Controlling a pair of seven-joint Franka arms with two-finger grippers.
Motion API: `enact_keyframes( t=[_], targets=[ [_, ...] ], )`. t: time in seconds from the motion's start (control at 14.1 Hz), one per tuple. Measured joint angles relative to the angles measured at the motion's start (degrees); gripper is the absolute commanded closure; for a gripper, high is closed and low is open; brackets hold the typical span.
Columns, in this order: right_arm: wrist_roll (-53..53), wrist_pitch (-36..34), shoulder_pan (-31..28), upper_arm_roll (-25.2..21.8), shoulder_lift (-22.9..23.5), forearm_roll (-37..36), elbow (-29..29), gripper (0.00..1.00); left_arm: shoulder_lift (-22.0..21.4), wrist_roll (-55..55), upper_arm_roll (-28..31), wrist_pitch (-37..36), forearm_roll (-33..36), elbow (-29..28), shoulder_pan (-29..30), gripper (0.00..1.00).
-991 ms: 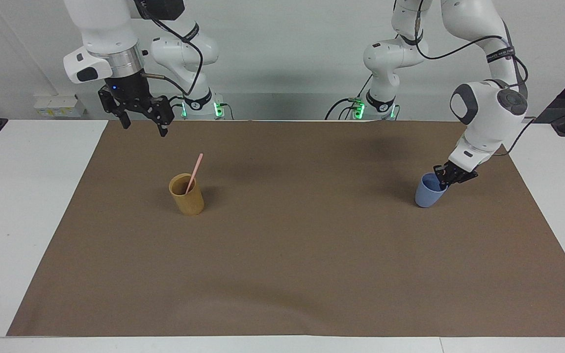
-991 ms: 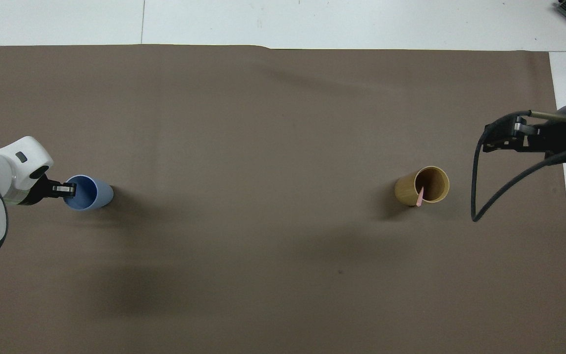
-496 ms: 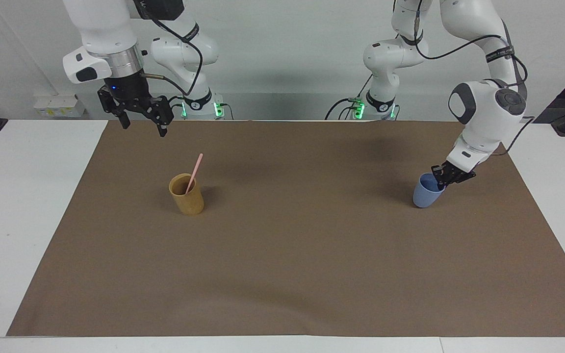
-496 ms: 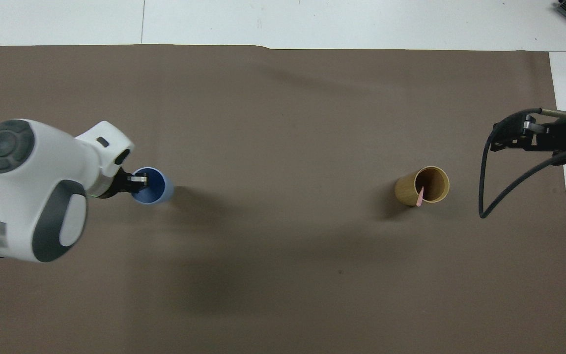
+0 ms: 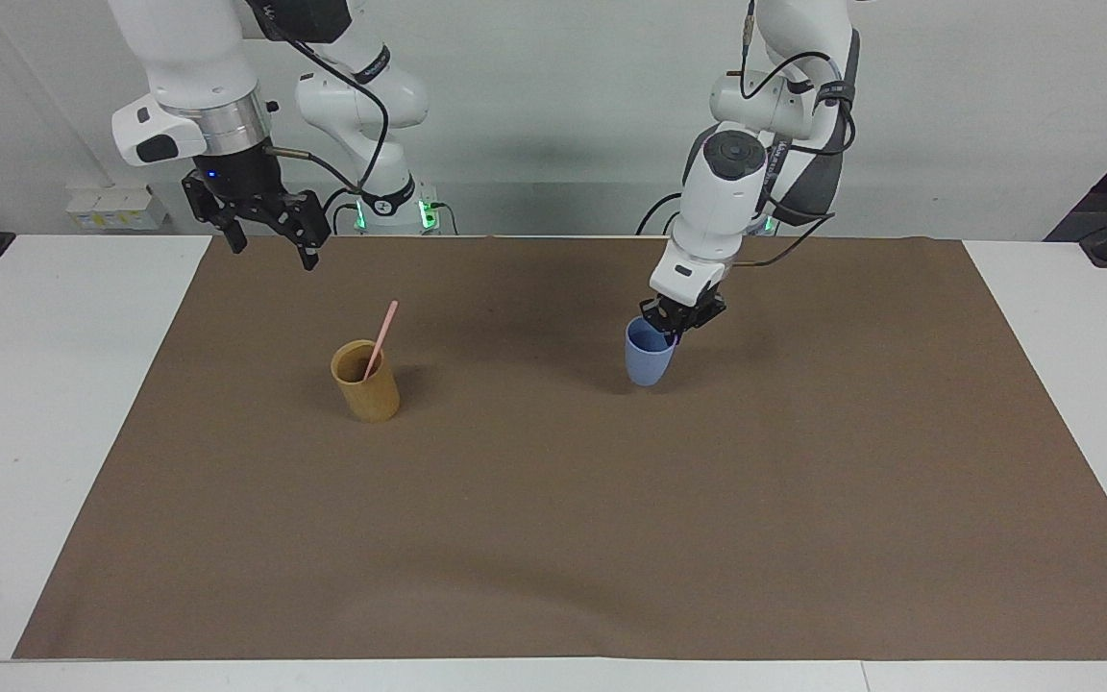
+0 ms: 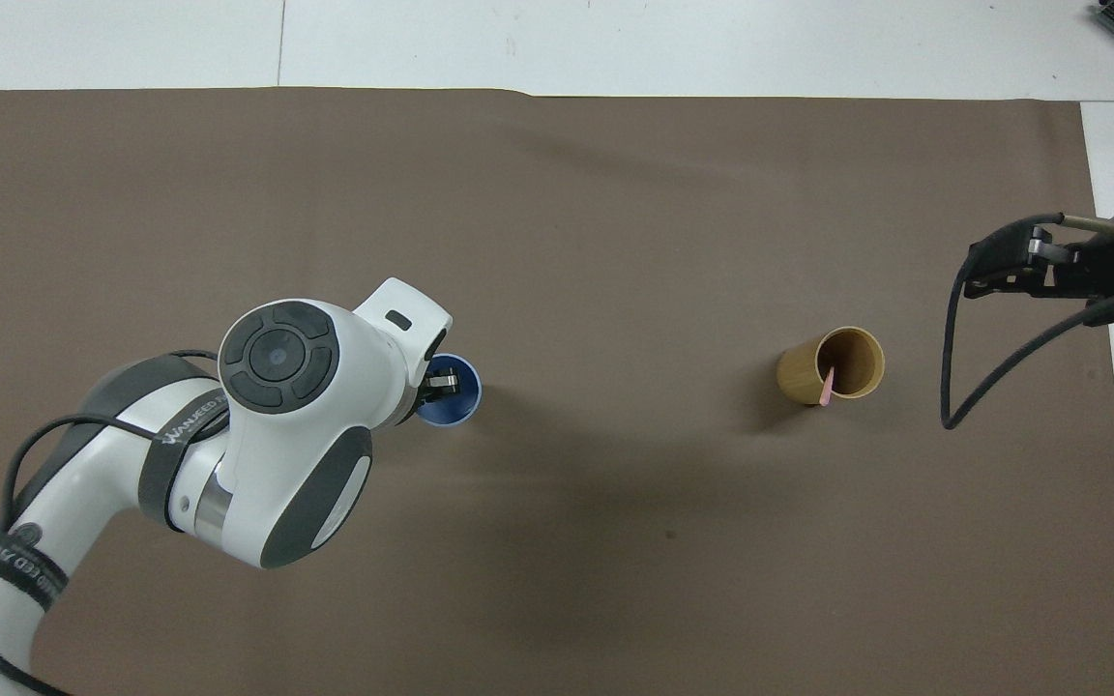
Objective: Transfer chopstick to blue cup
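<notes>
My left gripper (image 5: 671, 330) clenches the blue cup (image 5: 650, 354) by its rim; the chopstick (image 5: 381, 338), leaning toward one o'clock in the tan cup (image 5: 365, 381), lies at nine o'clock, below my spread right gripper (image 5: 268, 237).

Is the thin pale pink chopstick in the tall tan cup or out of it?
In. The thin pale pink chopstick leans inside the tall tan cup, its upper end sticking out above the rim.
</notes>
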Motion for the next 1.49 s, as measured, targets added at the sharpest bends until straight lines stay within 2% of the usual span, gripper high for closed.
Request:
enact_keyframes(
  t=[0.28,0.35,0.42,0.5,0.85,0.99,1.13,1.27,1.49],
  targets=[
    [0.0,0.0,0.0,0.0,0.0,0.0,0.0,0.0,4.02,0.0,0.43,4.14,0.0,-0.02,0.0,1.0],
    [0.0,0.0,0.0,0.0,0.0,0.0,0.0,0.0,4.17,0.0,0.57,4.27,-0.01,0.18,0.01,0.93],
    [0.0,0.0,0.0,0.0,0.0,0.0,0.0,0.0,4.2,0.0,0.6,4.29,-0.01,0.2,0.0,0.32],
    [0.0,0.0,0.01,0.01,0.0,0.0,0.0,0.0,4.22,0.0,0.59,4.29,-0.01,0.21,0.0,0.0],
    [0.0,0.0,0.02,0.01,0.0,0.0,0.0,0.0,4.11,-0.01,0.75,3.36,-0.01,0.82,0.0,0.0],
    [0.0,0.0,0.02,0.01,0.0,0.0,0.0,0.0,3.21,0.0,0.96,-1.27,-0.01,3.31,0.02,0.0],
    [0.0,0.0,0.02,0.01,0.0,0.0,0.0,0.0,0.41,0.45,1.41,-7.84,0.03,6.37,0.32,0.0],
    [0.0,0.0,0.02,0.01,0.0,0.0,0.0,0.0,-3.46,5.77,1.71,-12.73,0.12,7.34,3.1,0.0],
    [0.0,0.0,0.02,0.01,0.0,0.0,0.0,0.0,-7.41,22.33,2.29,-16.63,0.13,7.45,12.49,0.0]
  ],
)
